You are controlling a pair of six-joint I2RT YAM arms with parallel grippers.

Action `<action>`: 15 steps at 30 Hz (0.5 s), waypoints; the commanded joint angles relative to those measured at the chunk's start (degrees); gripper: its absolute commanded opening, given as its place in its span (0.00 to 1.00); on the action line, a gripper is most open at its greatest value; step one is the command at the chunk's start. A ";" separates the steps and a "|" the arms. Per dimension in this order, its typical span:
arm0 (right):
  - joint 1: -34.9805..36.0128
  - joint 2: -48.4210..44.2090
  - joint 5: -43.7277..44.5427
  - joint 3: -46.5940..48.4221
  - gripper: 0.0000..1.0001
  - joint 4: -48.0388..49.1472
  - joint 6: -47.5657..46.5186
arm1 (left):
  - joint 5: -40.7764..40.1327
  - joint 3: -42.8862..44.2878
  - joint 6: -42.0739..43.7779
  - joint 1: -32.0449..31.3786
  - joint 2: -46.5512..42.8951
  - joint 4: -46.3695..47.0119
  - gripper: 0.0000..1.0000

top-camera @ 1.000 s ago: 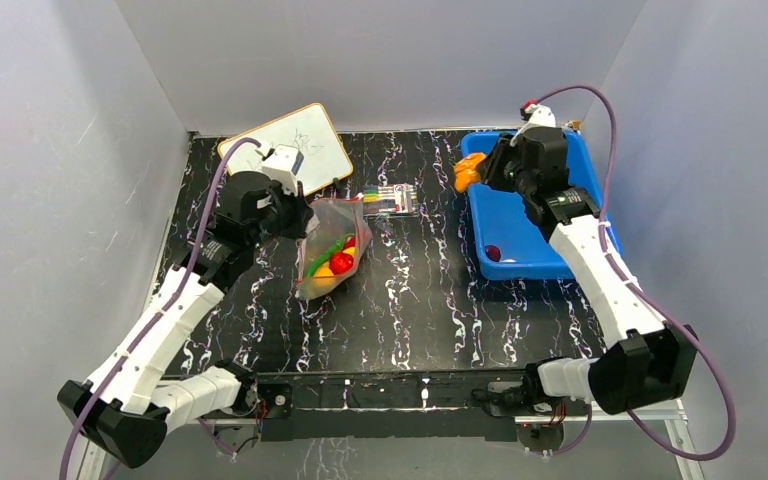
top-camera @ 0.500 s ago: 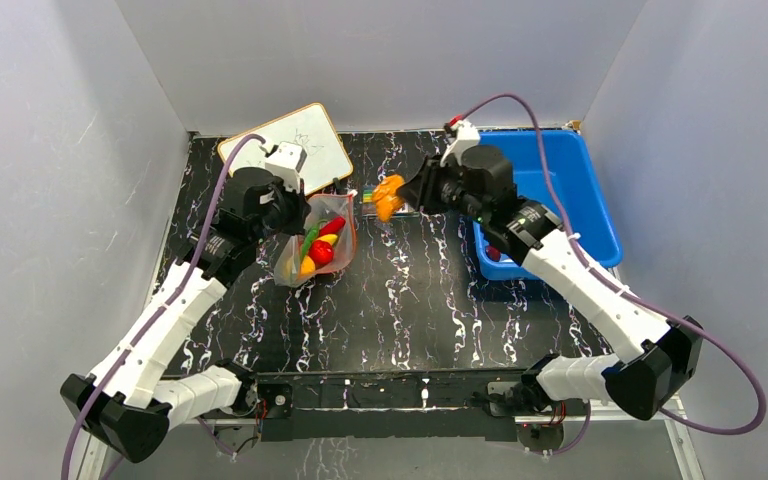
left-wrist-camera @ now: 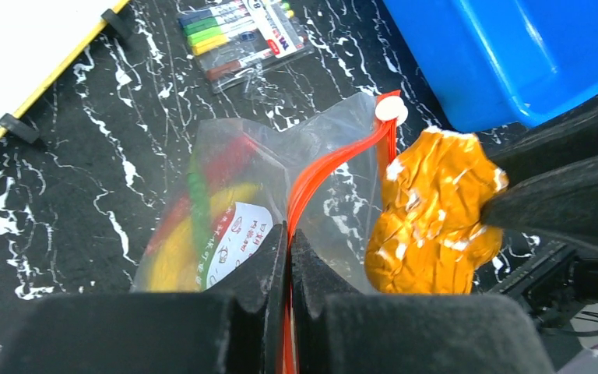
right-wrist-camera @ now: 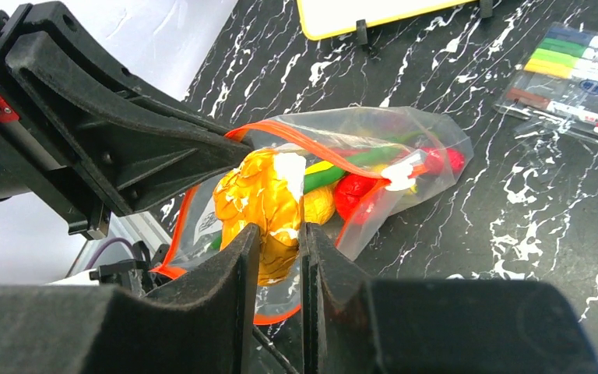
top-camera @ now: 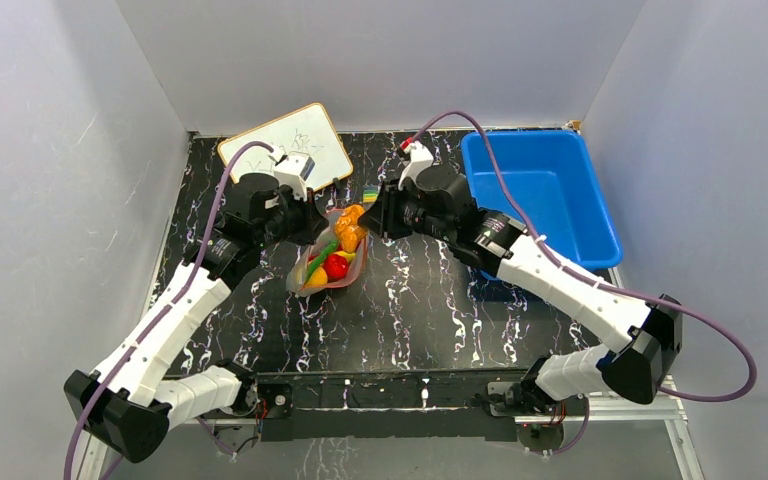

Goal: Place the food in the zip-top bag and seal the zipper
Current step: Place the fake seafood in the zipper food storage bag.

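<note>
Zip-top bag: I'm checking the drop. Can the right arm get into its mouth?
Probably yes: the left pincer holds the zipper, the zip-top bag gapes, and the orange fruit in the right pincer sits at its mouth.

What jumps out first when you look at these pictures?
The bright orange food, pinched in the right jaws at the open mouth of the clear bag in the middle of the table. The left jaws pinch the bag's red zipper, and red, green and yellow food shows inside. A big blue tub sits at the far right.
</note>
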 commanded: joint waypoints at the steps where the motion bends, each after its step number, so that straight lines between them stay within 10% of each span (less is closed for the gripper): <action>1: 1.59 -0.71 1.29 -0.31 0.07 1.58 1.53 | 3.82 0.17 -2.83 -0.14 -1.11 1.34 0.00; 15: 2.08 3.46 6.10 -4.67 0.10 6.14 2.24 | 6.69 -3.16 -6.06 -0.14 -3.35 4.40 0.00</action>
